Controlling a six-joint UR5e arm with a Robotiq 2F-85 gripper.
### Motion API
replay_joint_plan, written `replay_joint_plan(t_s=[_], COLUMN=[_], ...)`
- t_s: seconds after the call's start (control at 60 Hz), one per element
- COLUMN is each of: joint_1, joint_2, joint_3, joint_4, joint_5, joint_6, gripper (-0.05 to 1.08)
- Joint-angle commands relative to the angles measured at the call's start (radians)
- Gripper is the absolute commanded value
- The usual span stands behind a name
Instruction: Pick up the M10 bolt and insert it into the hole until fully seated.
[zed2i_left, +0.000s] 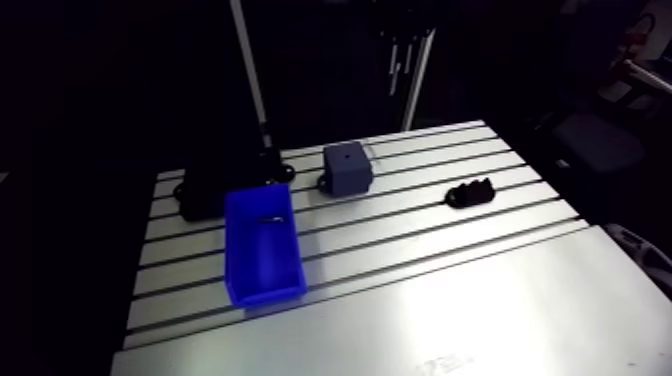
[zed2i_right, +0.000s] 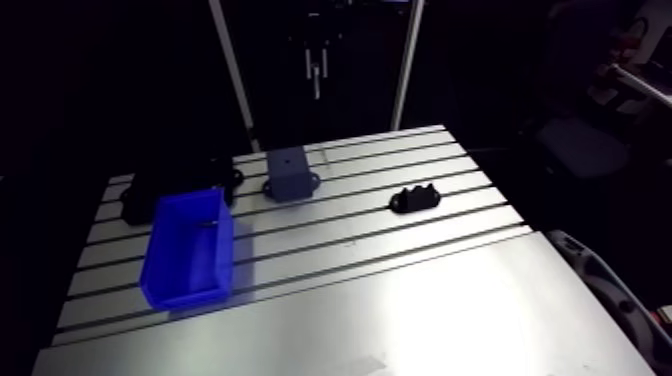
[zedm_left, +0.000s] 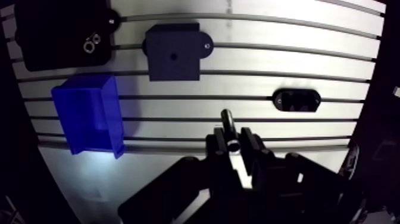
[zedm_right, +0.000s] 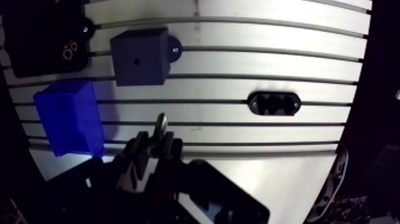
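The fingers (zedm_left: 249, 148) are closed on the M10 bolt (zedm_left: 228, 121), which is pinched between them in the wrist view. Its shiny shank is seen to project ahead of the fingertips. Whether the bolt touches the bench (zedm_left: 286, 59) cannot be told; it is seen over a bare strip of slotted aluminium near the bench's front edge.

To one side of the fingers, a small black fixture (zedm_left: 296, 99) with two recesses is fastened to the bench. On the other side, a blue bin (zedm_left: 89, 113) is set down, open side up. In the arm view a small dark item (zed2i_left: 270, 218) is seen inside the bin near its far wall; what it is cannot be made out.

Further ahead of the fingers, well apart from the bolt, a grey block (zedm_left: 172, 52) is mounted on the bench by a side tab. A single dark hole (zedm_left: 172, 56) is seen in the middle of its top face, and nothing is seated in it.

Beside the block, beyond the bin, a black tray (zedm_left: 59, 33) is placed at the bench's far corner. Two small ring-shaped metal parts (zedm_left: 90, 43) are seen lying on it, close together.
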Motion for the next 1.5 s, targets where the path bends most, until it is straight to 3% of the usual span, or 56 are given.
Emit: replay_joint_plan(t_s=[0.017,0.267,0.667,0.7,0.733,0.833,0.867,1.233,1.333,1.5], joint_1=[0.192,0.246,0.246,0.245,0.243,0.242,0.238,0.218,0.183,0.168], joint_2=[0.108,0.148,0.175,0.175,0.175,0.176,0.176,0.175,0.175,0.175], joint_3=[-0.144,-0.165,-0.163,-0.164,-0.166,-0.165,-0.163,-0.148,-0.135,-0.128], joint_4=[0.078,0.079,0.051,0.046,0.041,0.041,0.042,0.043,0.038,0.026], joint_5=[-0.041,-0.043,-0.045,-0.049,-0.067,-0.098,-0.100,-0.070,-0.046,-0.047], joint_6=[0.064,0.136,0.200,0.198,0.194,0.192,0.191,0.183,0.180,0.140], gripper=[1.08,1.08,1.08,1.08,1.08,1.08,1.08,1.08,1.08,1.08])
